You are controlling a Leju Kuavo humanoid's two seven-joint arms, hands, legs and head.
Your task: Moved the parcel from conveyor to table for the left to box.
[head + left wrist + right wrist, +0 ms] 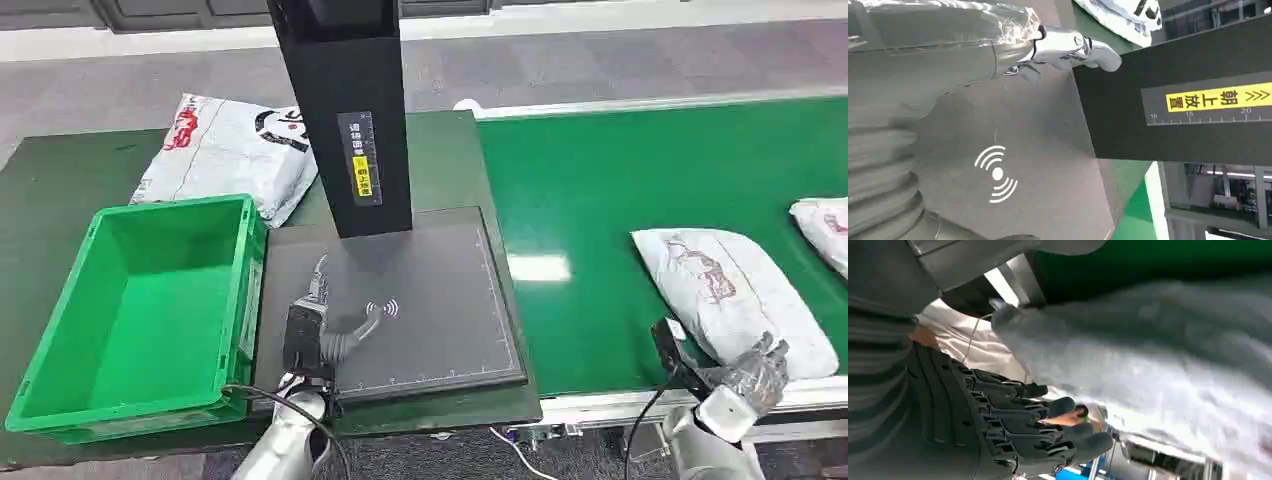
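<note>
**Obs 1:** Right hand (745, 375) sits at the near edge of the conveyor (640, 170), roughly 4 o'clock in the head view, under the near end of the grey-white parcel (735, 300). Hold or only contact?

**Obs 2:** Cannot tell. In the right wrist view the dark fingers (1048, 415) lie extended side by side, just beside the blurred parcel (1158, 365), which fills the space next to them. No clear grasp visible.

**Obs 1:** Parcel position?

**Obs 2:** Lying flat on the green belt, near end overhanging toward the hand. A second parcel (825, 225) at 3 o'clock, cut by the frame edge.

**Obs 1:** Left hand (318, 318)?

**Obs 2:** Over the dark scanning pad (440, 300), around 6 o'clock, holding nothing, fingers held close together; the thumb points toward the white signal mark (383, 308).

**Obs 1:** Surroundings?

**Obs 2:** Black post (345, 110) rises from the pad's far side, yellow label on it. Green crate (70, 330) at 8 o'clock, touching the pad's edge. Another printed parcel (225, 150) at 11 o'clock on the dark table (60, 190).
</note>
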